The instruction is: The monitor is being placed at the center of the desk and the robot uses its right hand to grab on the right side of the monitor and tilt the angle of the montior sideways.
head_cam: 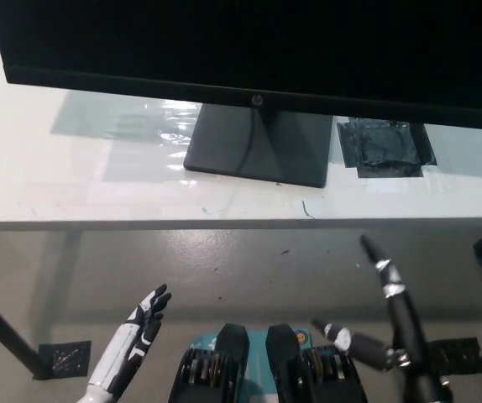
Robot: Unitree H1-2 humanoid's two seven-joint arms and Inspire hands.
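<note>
Fingers [379, 262] of the black right hand [392, 323] are spread, holding nothing, below the white bench [73, 189]. If the wide black flat monitor [249, 42] is gripped poorly, its dark square base [258, 144] could be dragged. The white left hand [136, 340] rests low, open.

White desk [73, 180] on dark legs above a grey floor [224, 273].

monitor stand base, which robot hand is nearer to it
Right. The black right robot hand reaches up toward the desk edge, below and right of the stand base. The white left robot hand hangs lower, below and left of it.
</note>
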